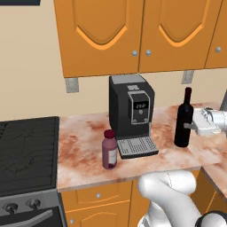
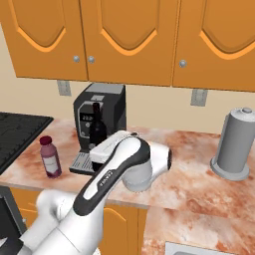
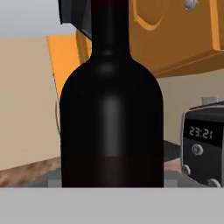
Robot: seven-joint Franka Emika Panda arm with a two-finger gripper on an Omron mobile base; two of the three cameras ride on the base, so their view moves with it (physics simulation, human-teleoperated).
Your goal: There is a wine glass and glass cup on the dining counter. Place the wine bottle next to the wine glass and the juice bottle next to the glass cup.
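The tall, nearly black wine bottle [image 1: 182,135] [image 2: 97,130] stands upright on the marbled worktop, just right of the coffee machine. My gripper [image 1: 189,126] reaches in from the right at the bottle's mid-height, its fingers set around the body. In the hand view the wine bottle [image 3: 111,113] looms very close and the fingertips are hidden, so whether they press on it is unclear. The short purple juice bottle [image 1: 110,150] [image 2: 51,158] with its dark red cap stands left of the machine's drip tray. The wine glass, glass cup and dining counter are out of view.
A black coffee machine [image 1: 131,113] [image 2: 102,107] stands against the wall between the two bottles. A dark stove [image 1: 26,150] lies to the left. A grey canister [image 2: 234,144] stands far right on the worktop [image 1: 84,137]. Orange cabinets hang overhead.
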